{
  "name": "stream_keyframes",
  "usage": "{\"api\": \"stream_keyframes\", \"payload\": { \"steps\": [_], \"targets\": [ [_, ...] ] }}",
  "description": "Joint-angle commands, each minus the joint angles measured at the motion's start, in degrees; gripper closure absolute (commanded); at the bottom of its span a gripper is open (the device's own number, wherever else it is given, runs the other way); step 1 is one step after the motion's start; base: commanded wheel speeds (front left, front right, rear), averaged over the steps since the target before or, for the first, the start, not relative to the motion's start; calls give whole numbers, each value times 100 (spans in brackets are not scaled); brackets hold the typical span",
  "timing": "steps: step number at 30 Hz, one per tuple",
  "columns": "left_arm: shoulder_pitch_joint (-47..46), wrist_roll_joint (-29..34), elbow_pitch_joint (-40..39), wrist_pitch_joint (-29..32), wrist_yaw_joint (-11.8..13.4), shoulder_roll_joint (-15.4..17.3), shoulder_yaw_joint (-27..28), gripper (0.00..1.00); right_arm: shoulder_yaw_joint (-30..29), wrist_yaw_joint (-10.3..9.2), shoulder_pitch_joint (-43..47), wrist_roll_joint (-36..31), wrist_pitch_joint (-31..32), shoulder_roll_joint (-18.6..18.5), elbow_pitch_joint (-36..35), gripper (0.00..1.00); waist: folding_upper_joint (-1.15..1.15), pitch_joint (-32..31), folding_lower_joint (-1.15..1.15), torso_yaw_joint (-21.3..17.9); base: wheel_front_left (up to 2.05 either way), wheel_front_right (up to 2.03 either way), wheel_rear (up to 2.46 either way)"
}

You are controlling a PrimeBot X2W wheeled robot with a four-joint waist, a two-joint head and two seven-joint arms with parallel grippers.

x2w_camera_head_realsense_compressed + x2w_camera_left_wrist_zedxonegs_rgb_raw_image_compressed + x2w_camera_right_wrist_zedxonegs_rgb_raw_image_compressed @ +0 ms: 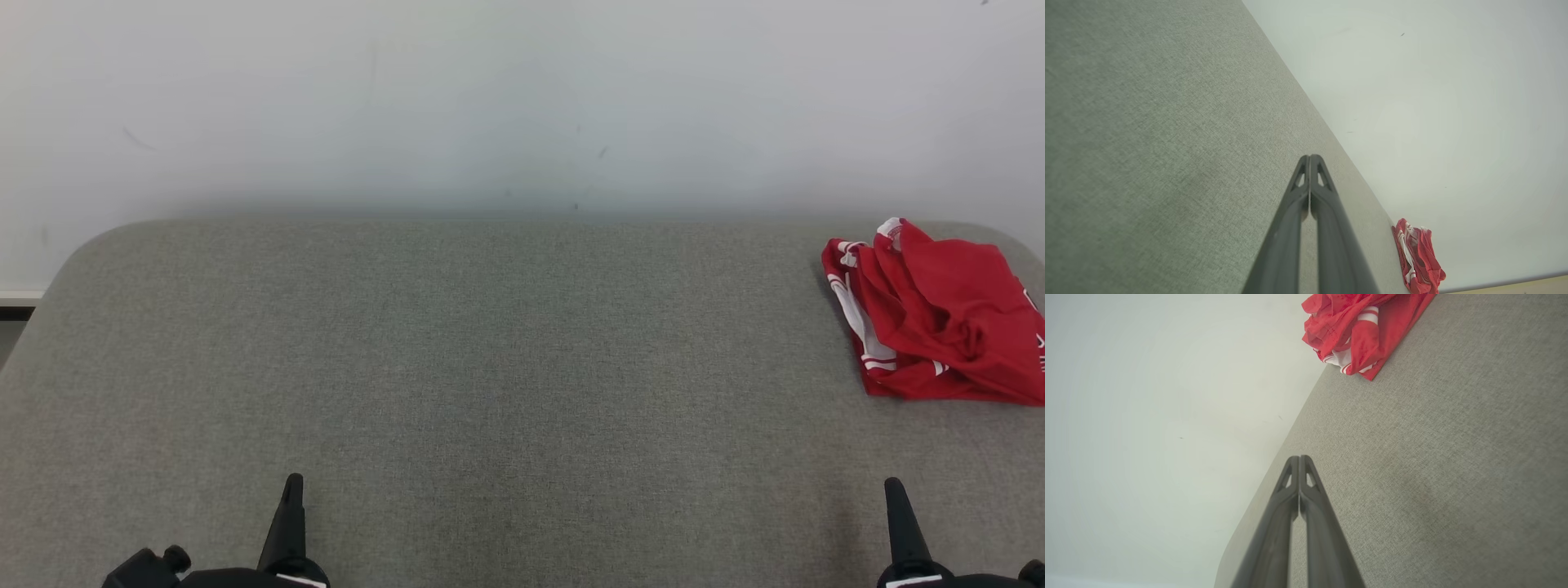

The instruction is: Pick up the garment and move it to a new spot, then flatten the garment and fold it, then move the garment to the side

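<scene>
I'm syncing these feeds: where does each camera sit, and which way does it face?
Head view: on the head, facing forward and down over the grey surface to the white wall; left gripper lower left, right gripper lower right.
Left wrist view: on that wrist, looking along its closed fingers across the surface toward the wall.
Right wrist view: likewise, along its own closed fingers.
Shared: all three show the red garment.

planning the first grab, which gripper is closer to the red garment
Right. The right gripper sits almost straight back from the red garment, toward the robot. The left gripper is far off to the garment's left, across the grey surface.
</scene>
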Motion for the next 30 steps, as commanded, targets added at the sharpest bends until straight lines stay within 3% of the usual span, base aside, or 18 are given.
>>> {"api": "stream_keyframes", "payload": {
  "steps": [1,30],
  "targets": [
    [-176,-204,-31,44,-30,28,12,100,-48,3,-132,182,49,-46,-77,100,0,2,-1,-6,0,0,0],
    [-515,-1852,135,410,-104,27,11,100,-306,5,-335,1734,492,-60,-107,100,0,34,-1,-106,0,0,0]
  ]
}}
